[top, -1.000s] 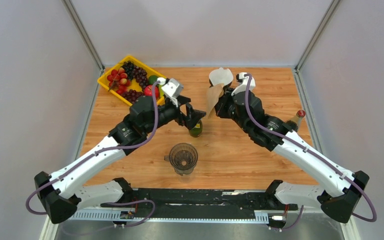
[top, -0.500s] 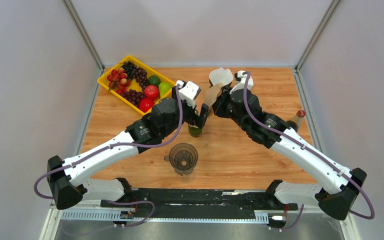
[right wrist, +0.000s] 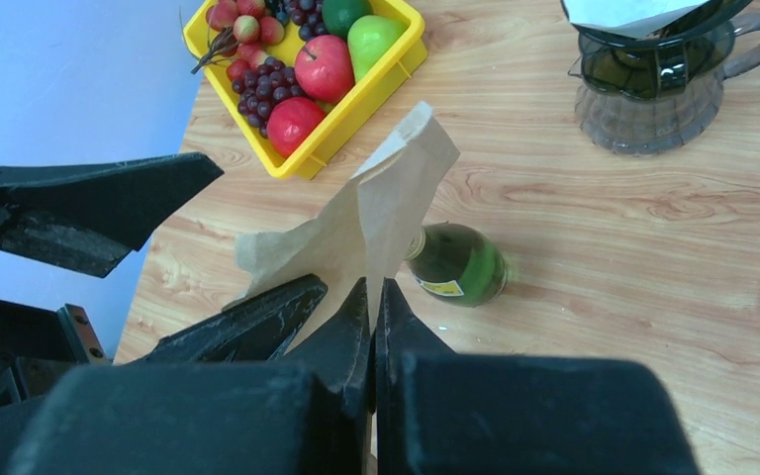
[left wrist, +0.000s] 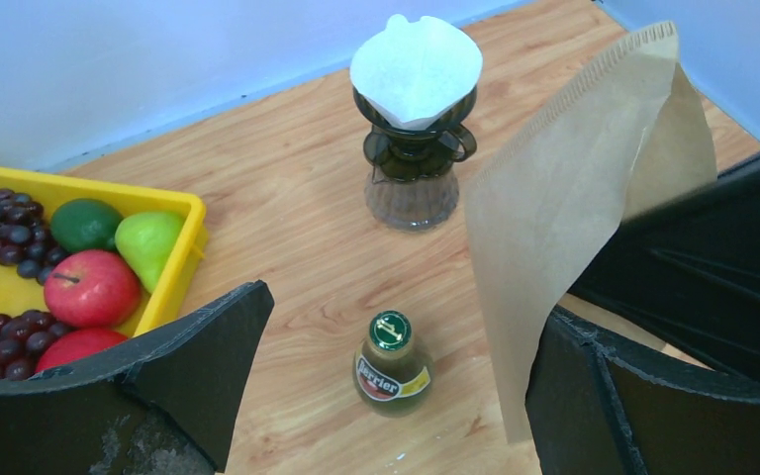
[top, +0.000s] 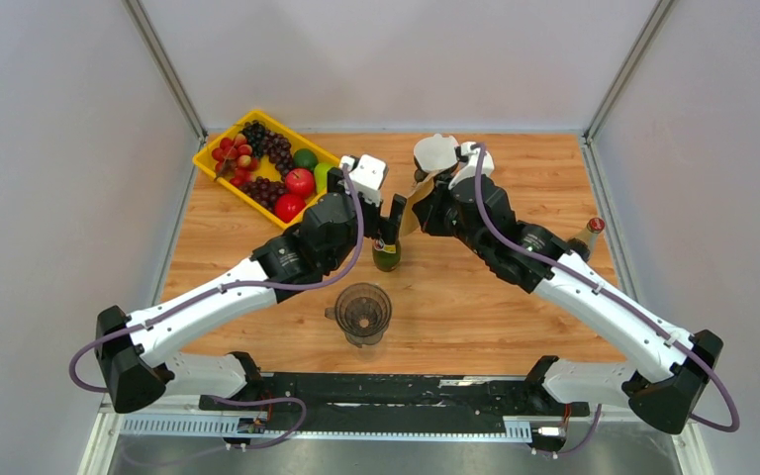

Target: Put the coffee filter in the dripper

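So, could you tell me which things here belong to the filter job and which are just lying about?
Job: brown filter, right hand holding it, open left hand, empty dripper.
Lying about: Perrier bottle, fruit tray, dripper with white filter, red-capped bottle.

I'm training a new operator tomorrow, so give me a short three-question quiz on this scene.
1. True or false: the right end effector pinches the brown filter.
2. Which dripper holds the white filter? A) far dripper B) near dripper
3. Fill in: the tray is coloured ___.

Key: 1 true; 2 A; 3 yellow.
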